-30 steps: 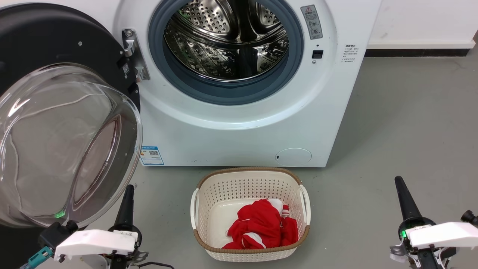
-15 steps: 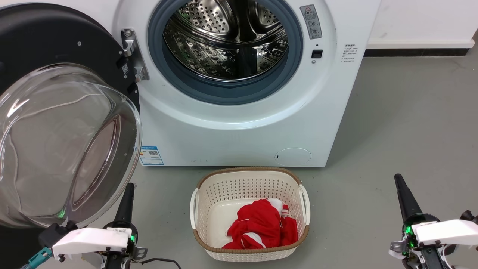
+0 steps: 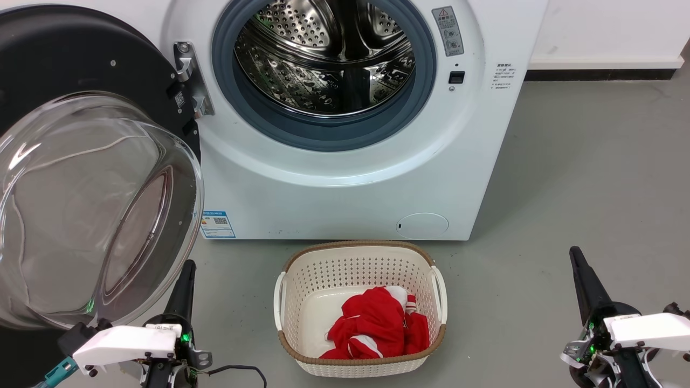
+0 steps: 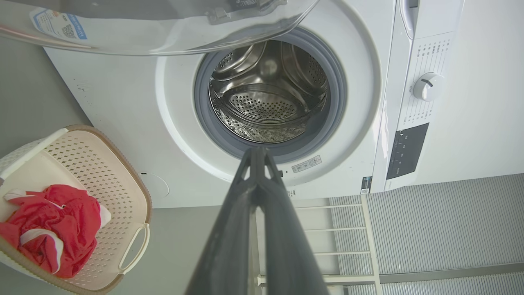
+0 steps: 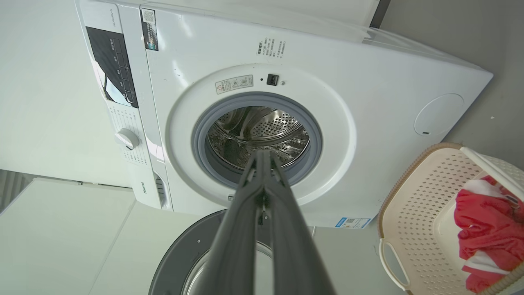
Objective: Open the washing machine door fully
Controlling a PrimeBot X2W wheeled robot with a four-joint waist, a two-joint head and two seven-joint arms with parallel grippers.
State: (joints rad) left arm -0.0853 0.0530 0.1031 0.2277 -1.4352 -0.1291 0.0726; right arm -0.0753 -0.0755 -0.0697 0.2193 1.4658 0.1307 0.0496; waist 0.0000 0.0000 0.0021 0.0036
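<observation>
Nearest, the left end effector (image 3: 186, 267) and the right end effector (image 3: 575, 256) both point up from low over the floor (image 3: 566, 178). Each has its two fingers pressed together and holds nothing. Just beside the left one, on its outer side and reaching above it, hangs the washing machine door (image 3: 102, 161); I cannot tell whether they touch. Between the two end effectors sits a basket (image 3: 439, 302) with a red cloth (image 3: 377, 323) in it. Beyond them, the washing machine (image 3: 334, 199) shows its drum (image 3: 323, 59) wholly uncovered. The door looks swung wide on its hinge (image 3: 188, 81), so the opening seems done or nearly so. At most a last push outward remains.
</observation>
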